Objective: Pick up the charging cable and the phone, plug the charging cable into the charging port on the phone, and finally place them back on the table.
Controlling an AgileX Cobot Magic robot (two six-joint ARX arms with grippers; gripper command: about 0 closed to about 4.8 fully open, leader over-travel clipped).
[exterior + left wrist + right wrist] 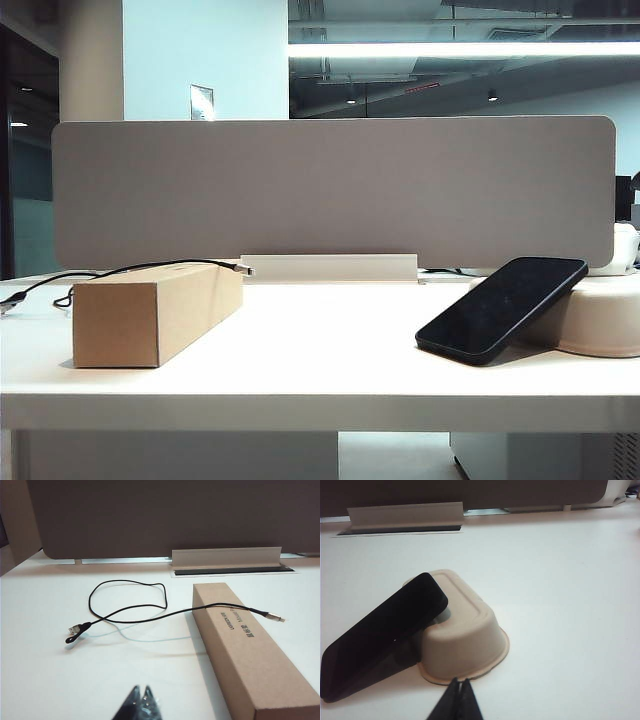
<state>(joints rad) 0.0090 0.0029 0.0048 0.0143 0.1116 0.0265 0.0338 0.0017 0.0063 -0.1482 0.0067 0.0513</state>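
Exterior view: the wide white worktop runs across the frame with its thick pale front edge nearest the camera, and a grey divider panel closes off the far side. A brown cardboard box lies on the left, one short end facing the front edge; a cream oval tray sits upside down on the right. Between the two, the middle of the worktop is bare, as is the strip along the front edge.

The long thin black charging cable loops over the worktop just beside the box (on the side away from the tray), then crosses the box top, so that its small silvery plug tip juts just past the box's far edge. Its other end lies on the worktop.

The glossy black phone leans tilted against the tray, lower short edge on the worktop, upper end resting on the tray's upturned base. Its charging port is too small to make out.

Neither arm shows in the exterior view. The left hand hovers low near the front edge, facing the cable and box, fingers pressed together and empty. The right hand hovers likewise, just before the tray, fingertips closed on nothing.
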